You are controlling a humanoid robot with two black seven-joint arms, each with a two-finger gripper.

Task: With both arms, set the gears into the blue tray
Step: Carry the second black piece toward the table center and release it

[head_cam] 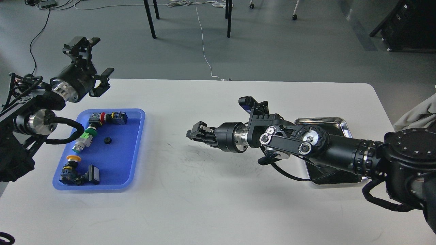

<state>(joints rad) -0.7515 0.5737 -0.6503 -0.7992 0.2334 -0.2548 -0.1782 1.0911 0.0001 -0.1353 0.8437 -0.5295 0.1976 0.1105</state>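
The blue tray (134,149) lies at the table's left. One small black gear (107,140) rests in its middle, among several coloured push-button switches (84,140). My left gripper (92,61) hangs open above the tray's far left corner, holding nothing. My right arm reaches leftward low over the table's middle. Its gripper (195,133) has its fingers closed together, well to the right of the blue tray. Whether anything is pinched between those fingers is too small to tell.
The silver metal tray (320,119) with a dark bottom sits at the right, mostly covered by my right arm. Scuffed white tabletop lies between the two trays. Chair legs (150,20) and cables stand on the floor beyond the far edge.
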